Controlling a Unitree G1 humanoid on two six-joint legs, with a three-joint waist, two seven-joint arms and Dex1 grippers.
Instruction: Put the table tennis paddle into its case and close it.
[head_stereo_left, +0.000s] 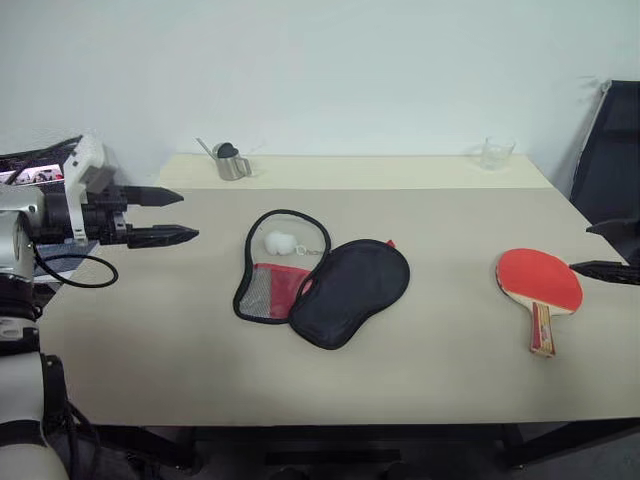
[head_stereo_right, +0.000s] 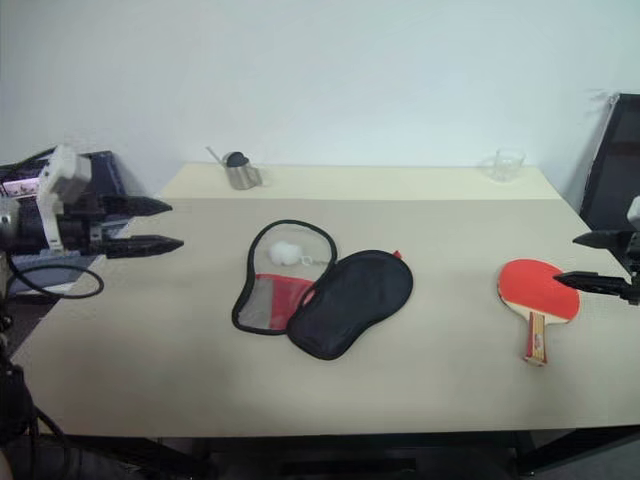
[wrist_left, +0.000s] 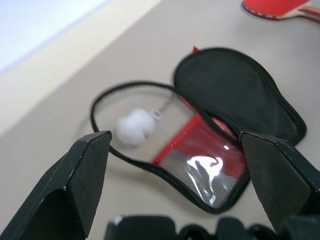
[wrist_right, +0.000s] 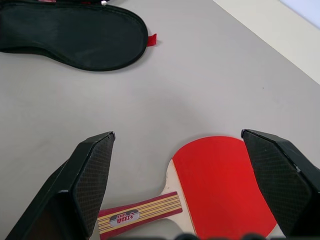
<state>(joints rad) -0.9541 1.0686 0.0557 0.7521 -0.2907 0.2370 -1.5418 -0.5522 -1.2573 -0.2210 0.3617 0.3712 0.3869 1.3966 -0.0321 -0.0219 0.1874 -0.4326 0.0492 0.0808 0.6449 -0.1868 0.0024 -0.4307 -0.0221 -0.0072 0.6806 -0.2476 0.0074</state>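
On the table (head_stereo_left: 420, 380): case (head_stereo_left: 322, 280) in the middle, lying open, ball (head_stereo_left: 280, 243) inside its left half. Paddle (head_stereo_left: 540, 283) far off at 3 o'clock, handle toward 6. Cup (head_stereo_left: 232, 161) at 11 o'clock, glass (head_stereo_left: 495, 153) at 1, both at the back edge.

place: office or lab room | cues: plain white wall (head_stereo_left: 350, 70); beige table (head_stereo_left: 300, 370); black chair (head_stereo_left: 612, 160)
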